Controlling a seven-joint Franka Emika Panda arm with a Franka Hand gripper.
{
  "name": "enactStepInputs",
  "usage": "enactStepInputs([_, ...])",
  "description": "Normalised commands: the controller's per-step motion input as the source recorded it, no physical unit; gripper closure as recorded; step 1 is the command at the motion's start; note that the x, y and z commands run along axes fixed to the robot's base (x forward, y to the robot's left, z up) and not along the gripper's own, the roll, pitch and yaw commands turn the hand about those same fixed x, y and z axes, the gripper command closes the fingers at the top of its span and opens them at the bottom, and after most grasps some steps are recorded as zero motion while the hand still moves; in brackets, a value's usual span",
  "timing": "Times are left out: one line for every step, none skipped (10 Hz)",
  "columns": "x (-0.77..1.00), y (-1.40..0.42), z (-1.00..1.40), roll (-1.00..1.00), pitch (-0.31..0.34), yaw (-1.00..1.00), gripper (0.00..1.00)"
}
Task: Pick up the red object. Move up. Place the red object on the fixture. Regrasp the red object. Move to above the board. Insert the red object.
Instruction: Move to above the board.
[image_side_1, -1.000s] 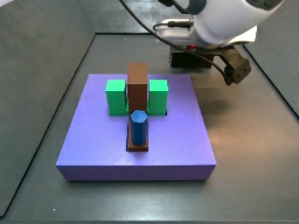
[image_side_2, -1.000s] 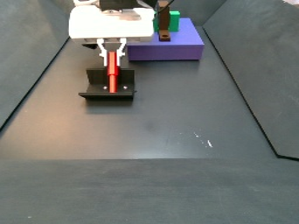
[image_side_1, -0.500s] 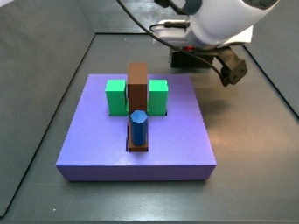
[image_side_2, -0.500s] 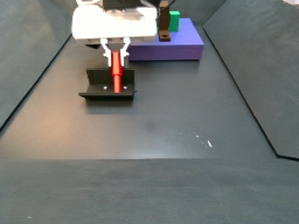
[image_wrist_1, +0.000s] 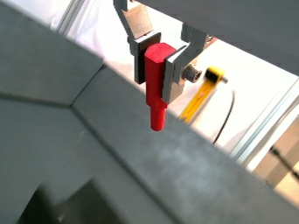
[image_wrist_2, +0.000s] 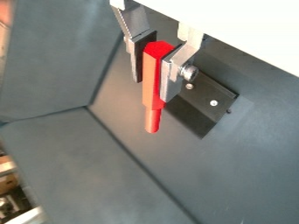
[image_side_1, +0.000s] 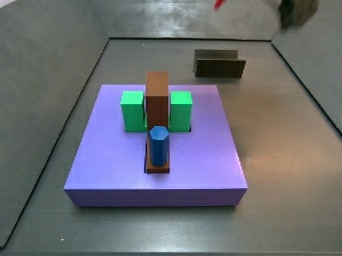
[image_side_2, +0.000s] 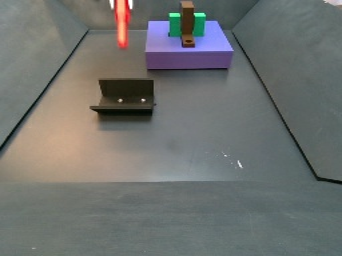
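In both wrist views our gripper (image_wrist_1: 162, 54) is clamped on the upper end of the red object (image_wrist_1: 158, 87), the two silver fingers (image_wrist_1: 143, 48) pressing on its sides so that only the lower part of the peg hangs free below them; we read this high grip as deliberate, since it leaves a bare tip to go into a hole. In a wrist view the fixture (image_wrist_2: 205, 103) lies on the grey floor well below the peg (image_wrist_2: 153, 87), with nothing on it, so the peg is clear of it and carried in the air. In a side view the board (image_side_1: 160, 150) sits in the middle of the floor with its green blocks (image_side_1: 134, 110), the brown upright bar (image_side_1: 158, 100) and the blue cylinder (image_side_1: 159, 146), and the fixture (image_side_1: 219, 65) stands behind it, apart; only a scrap of red (image_side_1: 219, 4) and a dark bit of the arm show at the upper edge. In a side view the peg (image_side_2: 123, 20) hangs upright high above the floor, above the fixture (image_side_2: 124, 97), to the left of the board (image_side_2: 187, 52), the gripper itself cut off by the frame. We judge the regrasp done and the carry to above the board under way; which opening takes the peg we cannot tell.
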Motion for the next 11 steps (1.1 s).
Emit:
enactStepInputs([0.01, 0.01, 1.4, -0.01, 0.032, -0.01, 1.0])
enactStepInputs([0.01, -0.01, 0.96, -0.01, 0.047, 0.0, 1.0])
enactStepInputs([0.02, -0.01, 0.56, 0.0, 0.065, 0.0, 1.0])
enactStepInputs([0.04, -0.01, 0.21, 0.01, 0.089, 0.02, 1.0])
enactStepInputs([-0.84, -1.4, 0.28, -1.0, 0.049, -0.05, 1.0])
enactStepInputs([-0.86, -1.4, 0.29, -1.0, 0.036, -0.04, 1.0])
enactStepInputs([-0.93, -1.4, 0.27, -1.0, 0.029, -0.03, 1.0])
enactStepInputs([-0.92, -1.4, 0.27, -1.0, 0.03, -0.03, 1.0])
enactStepInputs([-0.93, -1.4, 0.28, -1.0, 0.03, -0.03, 1.0])
enactStepInputs([-0.94, -1.4, 0.25, -1.0, 0.03, -0.03, 1.0])
enactStepInputs([-0.4, -0.54, 0.1, -1.0, 0.021, -0.02, 1.0])
